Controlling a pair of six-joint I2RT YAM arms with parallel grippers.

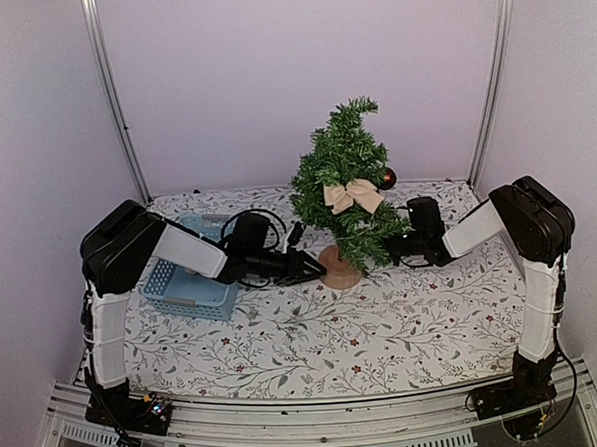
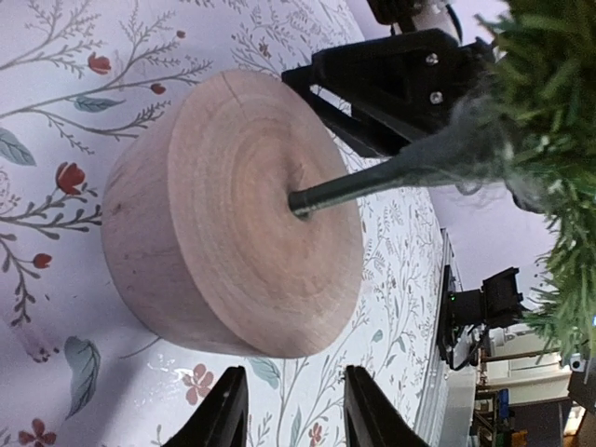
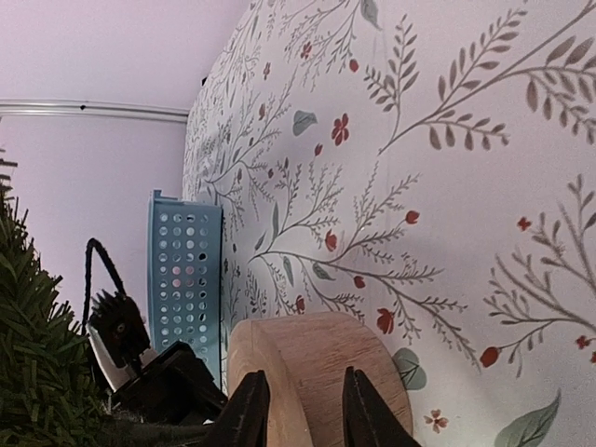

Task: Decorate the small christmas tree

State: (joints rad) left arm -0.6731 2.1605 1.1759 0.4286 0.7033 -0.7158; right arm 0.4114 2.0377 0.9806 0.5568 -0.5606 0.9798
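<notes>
Pincers close in from both sides on the small christmas tree (image 1: 344,171), which stands upright at the centre of the overhead frame on a table (image 1: 315,348) covered in a floral-print cloth. The tree's round wooden base (image 1: 339,270) sits on the cloth just below the middle of the picture. A cream bow (image 1: 352,194) hangs among the branches, with a dark red bauble (image 1: 387,177) at the tree's right edge.

The left pincer (image 1: 311,266) lies low, just left of the base. Its own camera shows its fingers (image 2: 222,414) parted and gripping nothing, with the base just beyond their tips and the thin trunk (image 2: 372,182) rising from its centre.

The right pincer (image 1: 392,245) reaches into the lower branches from the right. Its fingers also stand apart around nothing, with the base visible behind the gap.

At centre left in the overhead frame, a blue basket (image 1: 187,284) sits partly under the left arm.
</notes>
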